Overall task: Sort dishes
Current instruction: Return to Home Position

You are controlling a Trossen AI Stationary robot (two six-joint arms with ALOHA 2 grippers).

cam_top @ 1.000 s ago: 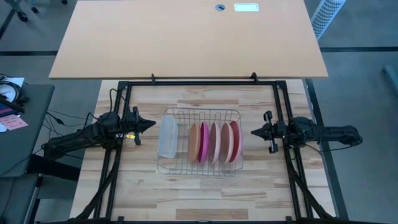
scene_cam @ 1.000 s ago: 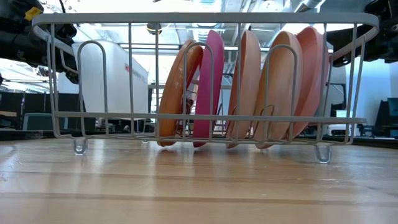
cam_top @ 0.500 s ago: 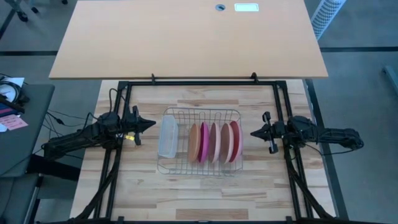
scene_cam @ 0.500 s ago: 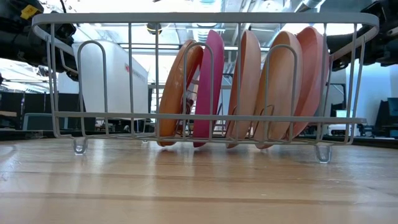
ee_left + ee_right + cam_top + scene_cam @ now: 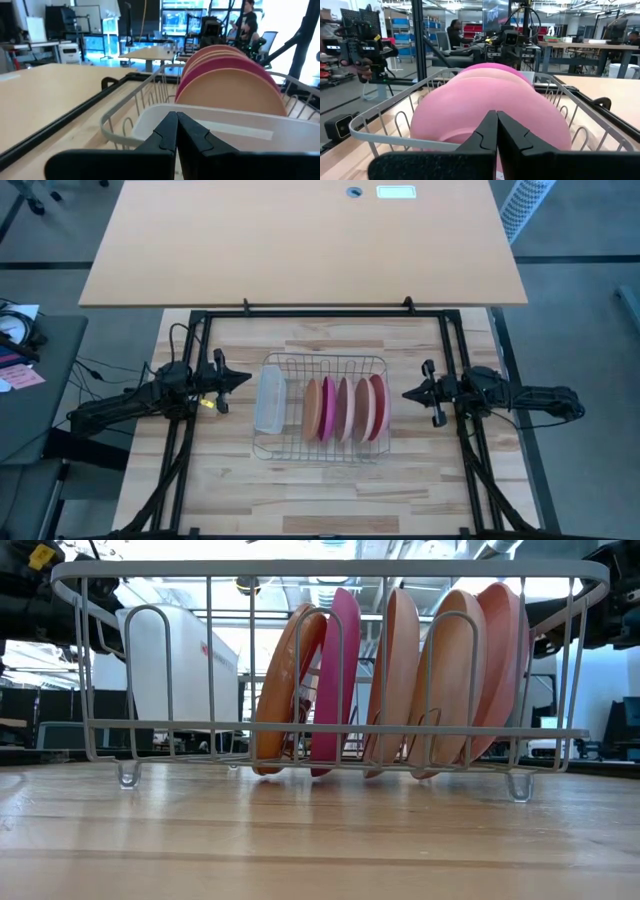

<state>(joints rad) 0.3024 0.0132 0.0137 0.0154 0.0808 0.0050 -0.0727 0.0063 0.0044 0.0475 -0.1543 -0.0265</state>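
Several round dishes stand on edge in a silver wire rack [image 5: 322,365] at the table's middle: orange-tan [image 5: 285,690], magenta [image 5: 340,680], pale pink [image 5: 400,680] and red [image 5: 505,660]. Their lower rims rest in the rack's floor wires. A translucent white tray [image 5: 270,400] sits in the rack's left end. My left gripper [image 5: 245,378] hovers just left of the rack, shut and pointing level at it, also seen in its own wrist view [image 5: 176,125]. My right gripper [image 5: 405,392] hovers just right of the rack, shut and level, facing the nearest pink dish [image 5: 485,115].
Black frame rails [image 5: 320,312] run along the table's far, left and right sides. A large tan tabletop [image 5: 300,240] lies beyond the far edge. Bare wood [image 5: 320,490] stretches between the rack and the near edge. People show in the room behind.
My left gripper has rolled a little about the line it points along, staying in place beside the rack. The dishes and the rack have not moved.
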